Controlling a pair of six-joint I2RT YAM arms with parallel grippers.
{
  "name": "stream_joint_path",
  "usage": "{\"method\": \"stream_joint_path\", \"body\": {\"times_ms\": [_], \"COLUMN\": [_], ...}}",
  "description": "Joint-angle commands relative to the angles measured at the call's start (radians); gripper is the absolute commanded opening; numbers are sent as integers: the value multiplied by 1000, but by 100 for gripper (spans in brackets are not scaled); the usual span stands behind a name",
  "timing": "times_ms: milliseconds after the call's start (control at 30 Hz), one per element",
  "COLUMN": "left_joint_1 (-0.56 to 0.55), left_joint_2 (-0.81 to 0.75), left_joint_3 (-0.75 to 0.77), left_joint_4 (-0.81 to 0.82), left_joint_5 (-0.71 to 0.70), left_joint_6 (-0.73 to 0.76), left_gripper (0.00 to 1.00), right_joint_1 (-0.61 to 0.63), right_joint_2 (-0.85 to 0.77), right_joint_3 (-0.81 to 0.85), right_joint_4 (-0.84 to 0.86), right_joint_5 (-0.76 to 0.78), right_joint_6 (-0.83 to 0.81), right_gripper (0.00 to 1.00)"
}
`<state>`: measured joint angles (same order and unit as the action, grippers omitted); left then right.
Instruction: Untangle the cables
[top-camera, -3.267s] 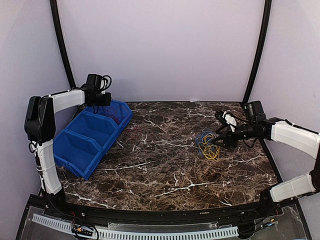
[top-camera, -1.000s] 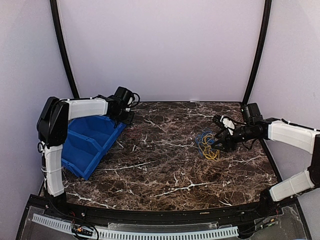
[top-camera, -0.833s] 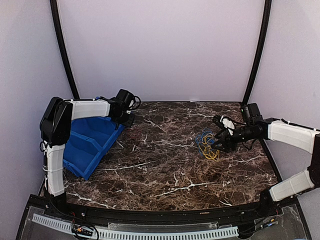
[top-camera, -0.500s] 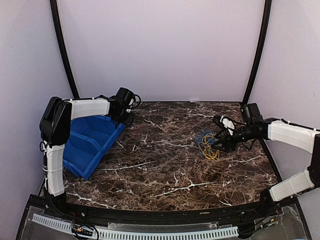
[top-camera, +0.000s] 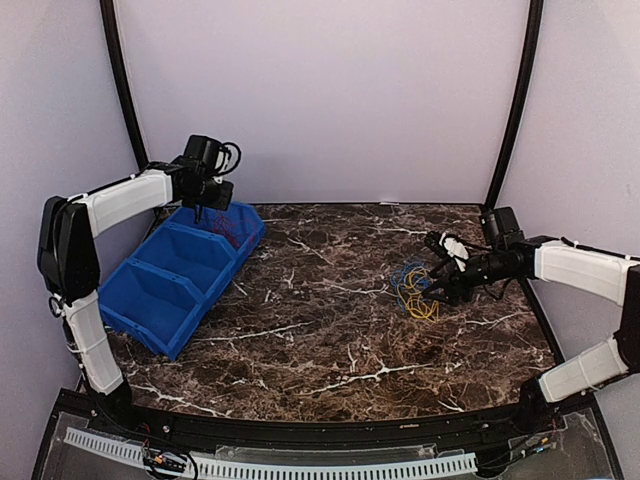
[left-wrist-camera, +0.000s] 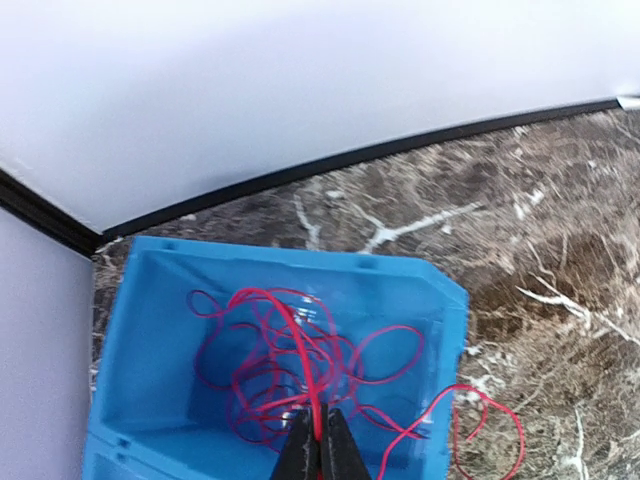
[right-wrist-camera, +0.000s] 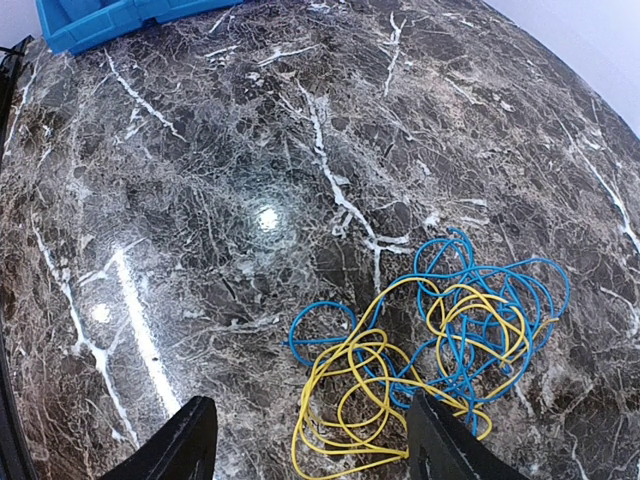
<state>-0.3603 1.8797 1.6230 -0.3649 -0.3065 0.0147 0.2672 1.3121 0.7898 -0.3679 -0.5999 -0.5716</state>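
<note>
Red cable (left-wrist-camera: 300, 350) is pinched in the left gripper (left-wrist-camera: 320, 425). The tips are closed flat on one strand, with no gap showing. That strand runs from the tips straight into a loose red pile just below, in the end compartment of the bin (left-wrist-camera: 135, 340). One red loop spills over the bin wall to the gripper's right and lies on the table (left-wrist-camera: 560, 250). The top view shows this gripper hanging over the bin's far end. The bin's other compartments sit back toward the arm's base.

Right gripper (right-wrist-camera: 312, 440) has its jaws wide apart and is holding nothing. Its tips are low over the marble. The yellow cable (right-wrist-camera: 350, 400) is closest, and its nearest loops lie between the two fingers. I can't tell if either finger touches it. The blue cable (right-wrist-camera: 500, 300) is woven through the yellow, spreading ahead of the tips and off to the gripper's right. Both lie flat on the table as one knot.

The two grippers are well apart, at opposite sides of the table. The red cable is with the left one, and the blue and yellow are with the right.
</note>
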Motion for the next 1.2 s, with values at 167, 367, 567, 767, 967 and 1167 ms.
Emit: {"method": "stream_joint_path", "body": {"times_ms": [167, 367, 567, 767, 967, 1167], "left_joint_1": [111, 112, 110, 85, -53, -293], "left_joint_2": [-78, 0, 18, -90, -218, -312], "left_joint_3": [-43, -75, -24, -19, -44, -234], "left_joint_4": [79, 113, 51, 29, 48, 224], "left_joint_5": [-13, -9, 1, -18, -3, 238], "left_joint_6": [28, 25, -33, -59, -22, -30], "left_gripper": [0, 0, 28, 51, 55, 55], "right_joint_1": [-6, -5, -5, -35, -139, -187], "right_joint_2": [8, 5, -2, -14, 9, 159], "right_joint_3": [20, 19, 19, 60, 155, 260], "right_joint_4": [0, 1, 2, -10, -57, -166], "right_joint_5": [12, 18, 25, 17, 15, 82], "right_joint_6": [-8, -8, -3, 47, 103, 82], "right_gripper": [67, 67, 67, 67, 66, 59]}}
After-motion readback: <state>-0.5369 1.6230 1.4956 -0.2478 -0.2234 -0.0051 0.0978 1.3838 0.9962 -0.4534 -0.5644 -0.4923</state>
